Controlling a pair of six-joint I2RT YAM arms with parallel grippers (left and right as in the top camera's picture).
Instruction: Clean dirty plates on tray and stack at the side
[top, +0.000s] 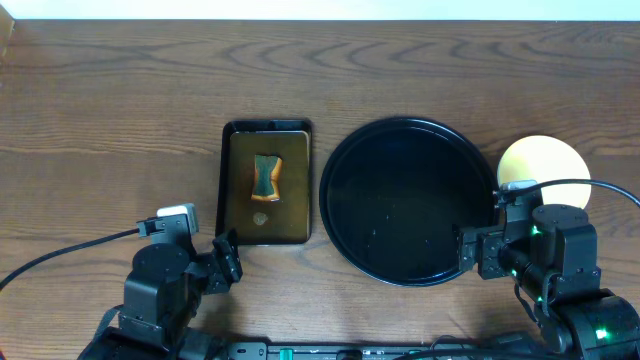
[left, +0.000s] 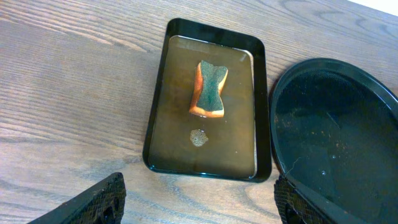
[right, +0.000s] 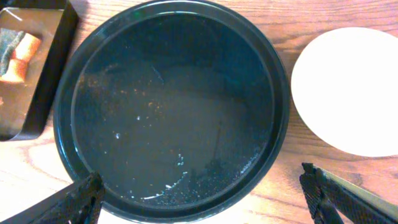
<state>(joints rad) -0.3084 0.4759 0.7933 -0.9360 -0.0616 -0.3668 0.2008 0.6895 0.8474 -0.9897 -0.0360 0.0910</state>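
Note:
The round black tray (top: 410, 205) lies right of centre with no plate on it, only small specks and droplets on its floor (right: 174, 106); it also shows in the left wrist view (left: 336, 137). A pale yellow plate (top: 545, 168) lies on the table just right of the tray, its face plain and without smears (right: 354, 87). No mint-blue plate shows; whether any lies under the yellow one I cannot tell. My left gripper (top: 228, 256) is open and empty (left: 199, 202) near the table's front. My right gripper (top: 478, 250) is open and empty over the tray's near rim (right: 202, 199).
A small rectangular black tray (top: 230, 190) has a brownish floor and holds an orange-and-green sponge (top: 265, 178), left of the round tray; the sponge also shows in the left wrist view (left: 210, 89). Bare wooden table lies to the far left and along the back.

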